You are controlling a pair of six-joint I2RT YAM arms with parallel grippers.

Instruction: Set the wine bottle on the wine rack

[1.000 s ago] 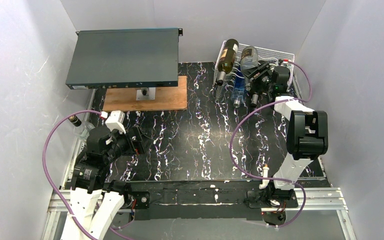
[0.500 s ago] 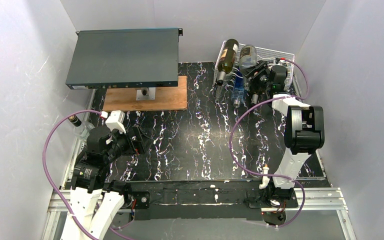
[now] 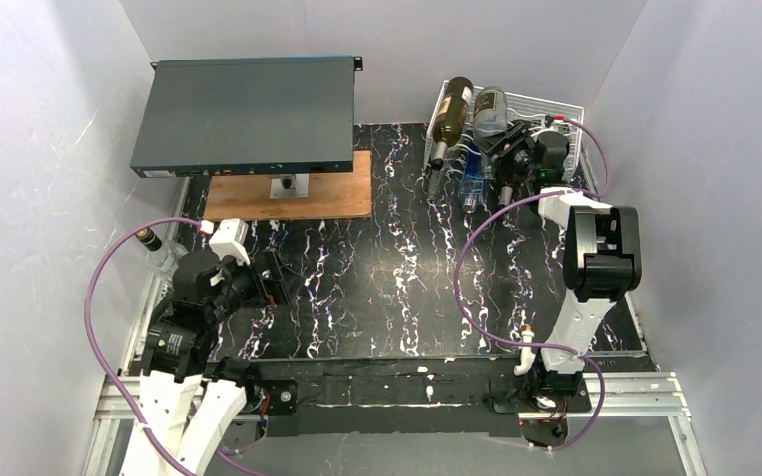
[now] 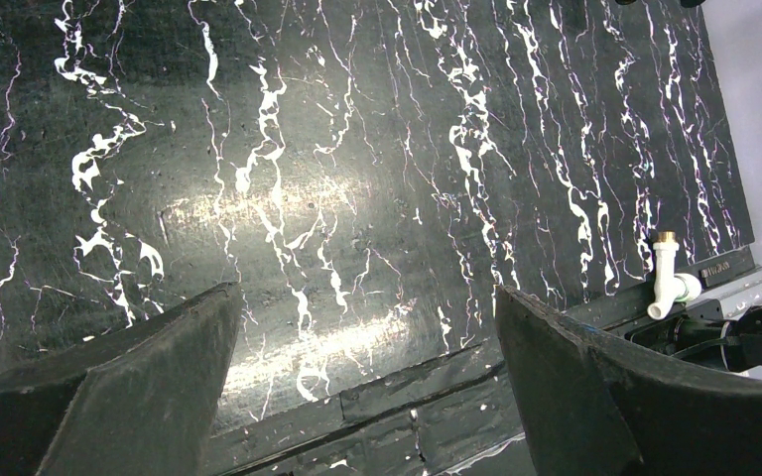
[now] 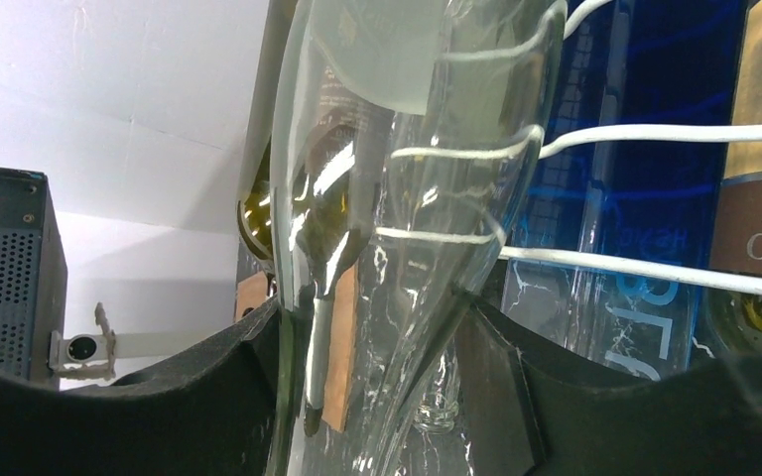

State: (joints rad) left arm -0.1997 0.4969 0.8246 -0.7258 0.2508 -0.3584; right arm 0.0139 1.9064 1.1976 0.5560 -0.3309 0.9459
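Observation:
A clear glass wine bottle [image 5: 397, 198] lies tilted against the white wire wine rack [image 3: 546, 104] at the back right. My right gripper [image 5: 377, 347] is shut on it where the body narrows, both black pads pressing the glass. Seen from above, its labelled body [image 3: 492, 109] rests on the rack's top tier, with the right gripper [image 3: 514, 159] just in front. White rack wires [image 5: 655, 129] cross behind the glass. My left gripper [image 3: 276, 280] hangs open over the dark marbled table [image 4: 357, 149] near the left front, nothing between its fingers [image 4: 159, 387].
A green bottle [image 3: 450, 114] and a blue bottle [image 3: 473, 178] lie in the rack beside the clear one. A dark flat metal box [image 3: 246, 114] stands on a wooden board [image 3: 288, 196] at the back left. Another bottle's neck [image 3: 149, 240] shows at the table's left edge.
The right arm has edged toward the back, carrying the clear bottle slightly further onto the rack. The left arm has not moved.

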